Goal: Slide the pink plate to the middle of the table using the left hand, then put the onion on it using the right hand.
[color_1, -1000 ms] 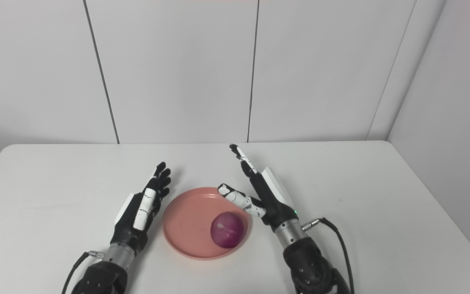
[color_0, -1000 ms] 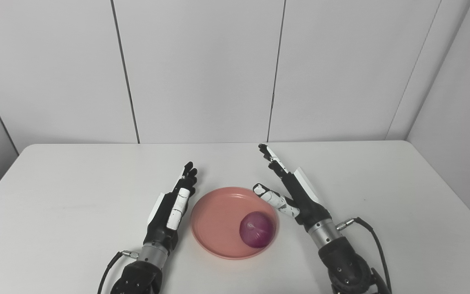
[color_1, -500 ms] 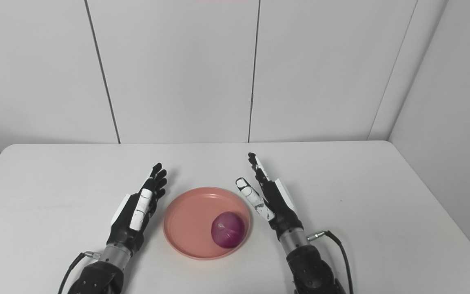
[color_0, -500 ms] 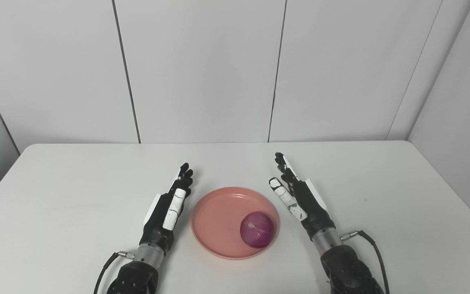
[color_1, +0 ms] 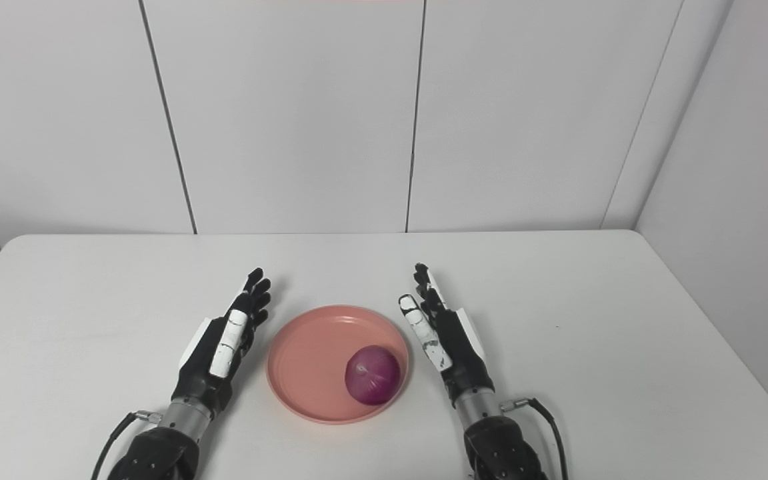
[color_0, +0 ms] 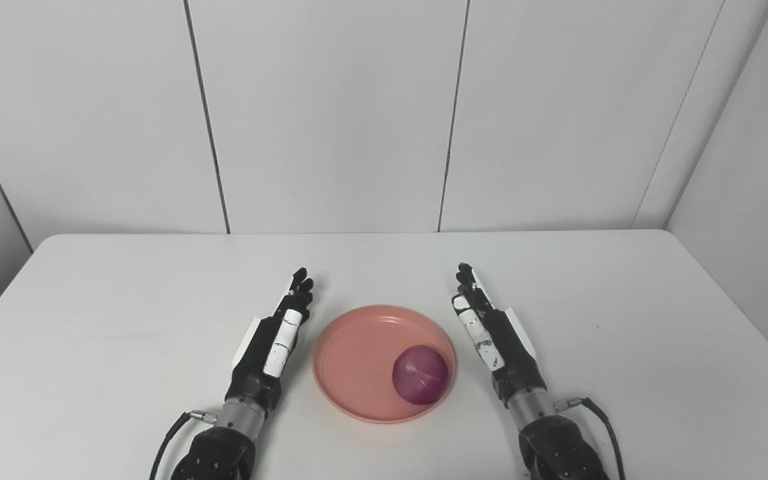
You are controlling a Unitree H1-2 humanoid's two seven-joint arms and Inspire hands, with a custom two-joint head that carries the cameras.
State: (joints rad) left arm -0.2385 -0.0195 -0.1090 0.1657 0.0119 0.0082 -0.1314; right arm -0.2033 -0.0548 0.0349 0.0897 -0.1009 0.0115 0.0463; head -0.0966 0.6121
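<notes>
Our onion (color_0: 420, 374) sits on the pink plate (color_0: 357, 353), down at about 4 o'clock, close to the rim. The plate rests near the middle of the white table (color_0: 91, 320), toward our edge. We think both jobs are done, because the onion is on the plate and nothing holds it. Our left hand (color_0: 271, 347) lies at the plate's 9 o'clock, just beside it, fingers straight and holding nothing. Our right hand (color_0: 494, 337) lies at 3 o'clock, flat and empty too.
</notes>
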